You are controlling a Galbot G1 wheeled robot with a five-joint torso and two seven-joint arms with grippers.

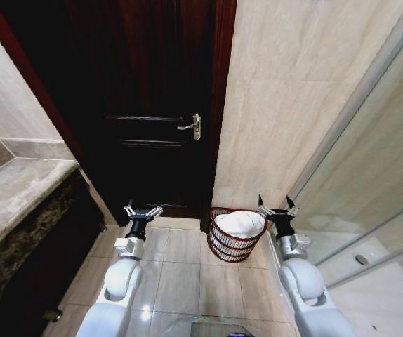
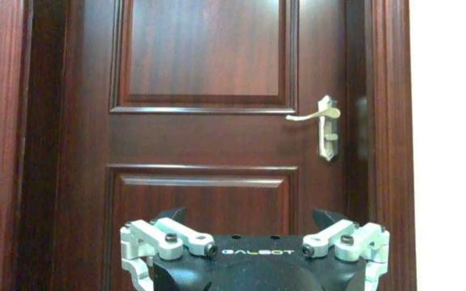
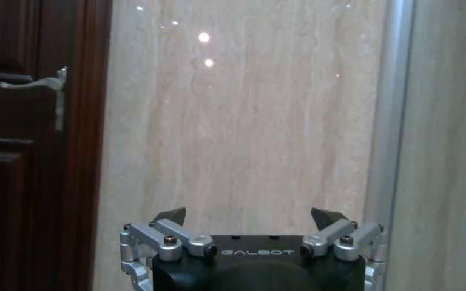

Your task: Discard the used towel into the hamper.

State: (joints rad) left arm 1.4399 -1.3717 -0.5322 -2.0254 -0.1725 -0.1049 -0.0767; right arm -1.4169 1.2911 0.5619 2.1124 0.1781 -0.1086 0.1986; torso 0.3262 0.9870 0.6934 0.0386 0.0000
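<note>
hamper (image 1: 231,247) inside hid by towel (image 1: 240,223) | towel lower part hid by rim | door (image 1: 145,105) top cut by frame edge | desk (image 1: 12,193) left end cut off

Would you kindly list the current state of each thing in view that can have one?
hamper: upright on the floor, white towel inside
door: shut, handle level
left gripper: open, empty, facing the door
right gripper: open, empty, beside the hamper
</note>
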